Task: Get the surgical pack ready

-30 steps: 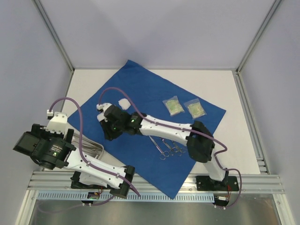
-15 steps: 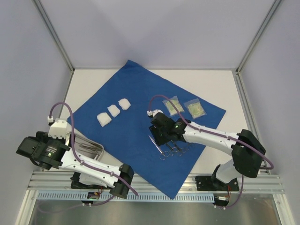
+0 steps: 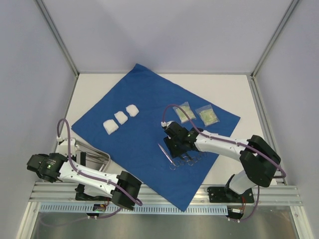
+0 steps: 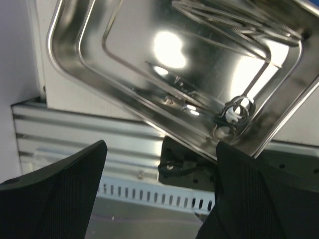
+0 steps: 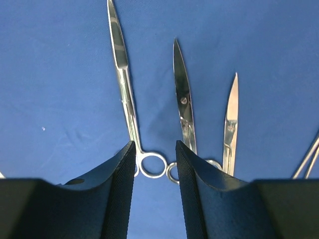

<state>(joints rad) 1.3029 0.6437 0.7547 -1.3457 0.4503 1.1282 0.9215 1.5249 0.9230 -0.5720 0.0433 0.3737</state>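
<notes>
Large royal-blue matte fabric drape (image 3: 134, 94) lies spread flat, faintly creased, beneath the partly open, empty right gripper (image 5: 155, 147); steel scissors (image 5: 183, 99) lie just ahead. Left gripper (image 4: 160, 145) gapes wide.

Scissors (image 3: 179, 158) on drape (image 3: 144, 99), tray (image 3: 99, 153) — seemingly — just left

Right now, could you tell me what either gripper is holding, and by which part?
Nothing is held. The right gripper stands open over the scissors at their rings; the left gripper hangs open above the steel tray.

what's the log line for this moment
left gripper open by tray | right gripper open above scissors on drape | three white pads, two packets on drape
</notes>
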